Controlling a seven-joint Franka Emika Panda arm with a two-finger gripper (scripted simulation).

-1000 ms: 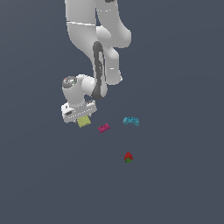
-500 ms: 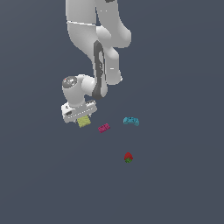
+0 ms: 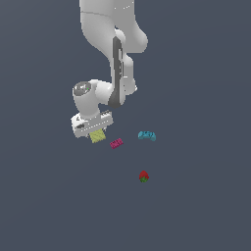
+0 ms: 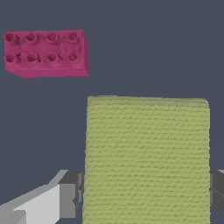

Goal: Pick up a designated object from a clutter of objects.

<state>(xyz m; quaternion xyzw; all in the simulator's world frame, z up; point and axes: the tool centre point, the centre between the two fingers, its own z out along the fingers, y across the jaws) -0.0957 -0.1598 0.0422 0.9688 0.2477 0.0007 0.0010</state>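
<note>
The designated object, a flat yellow-green speckled pad, sits directly under the arm's hand in the exterior view. My gripper straddles it. In the wrist view one grey finger presses its one edge and the other finger meets the opposite edge, so the gripper is shut on the pad. Whether the pad is off the floor cannot be told. The rest of the clutter of objects lies apart from it: a magenta brick, a cyan curved piece and a red strawberry.
The floor is plain dark grey with no walls or edges in view. The magenta brick is the nearest neighbour, a short gap from the pad on the exterior view's right. The white arm rises above the hand.
</note>
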